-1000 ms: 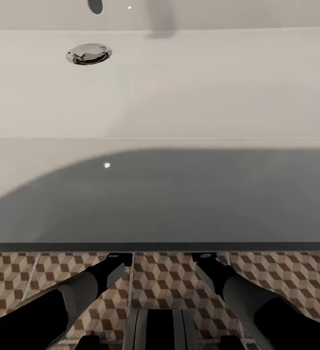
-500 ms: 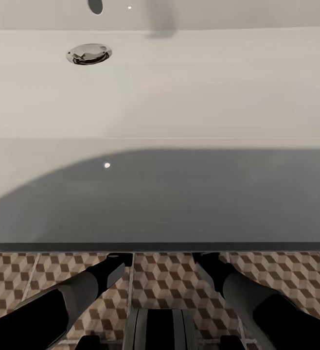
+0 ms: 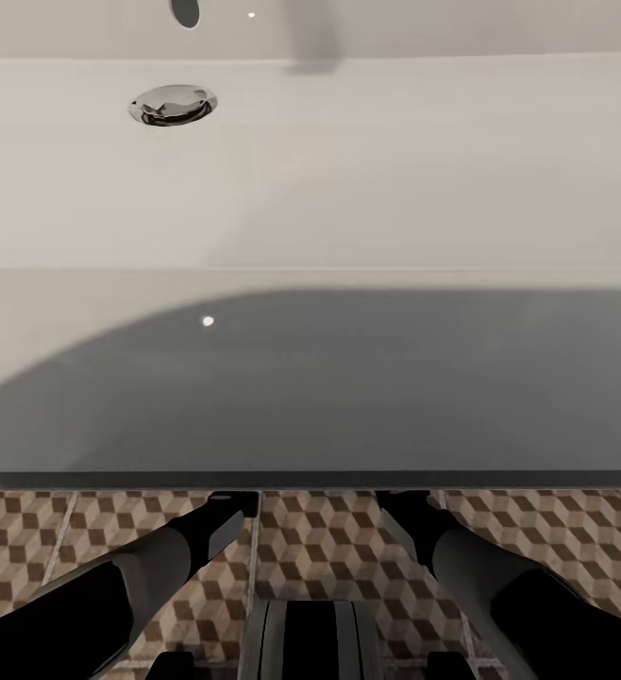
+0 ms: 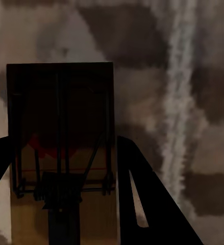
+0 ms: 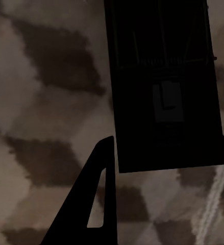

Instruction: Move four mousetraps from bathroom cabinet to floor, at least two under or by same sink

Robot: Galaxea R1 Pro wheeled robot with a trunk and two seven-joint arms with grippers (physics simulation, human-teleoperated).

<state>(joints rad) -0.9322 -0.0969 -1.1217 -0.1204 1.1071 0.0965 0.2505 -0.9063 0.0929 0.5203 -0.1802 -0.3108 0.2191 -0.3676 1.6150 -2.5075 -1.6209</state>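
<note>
Patterned cube-print bathroom floor (image 3: 556, 538) lies nearest, both arms reaching under the white sink (image 3: 348, 189) beyond. Left claw (image 4: 60, 204) holds a mousetrap (image 4: 60, 122) above the tiles; right claw (image 5: 163, 204) straddles a darker mousetrap (image 5: 163, 87). Whether the right one grips, I cannot tell. No writing is legible.

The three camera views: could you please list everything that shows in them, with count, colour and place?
sink: one, white, wide basin spanning the head view above the floor.
drain: one, chrome, in the basin, toward the robot's left.
bathroom floor: brown, beige and white cube-pattern tiles, below the sink's front edge.
mousetraps: two, dark wood; one between the left gripper's fingers, one by the right gripper's fingers, floor close behind both.
left gripper: black.
right gripper: black.
</note>
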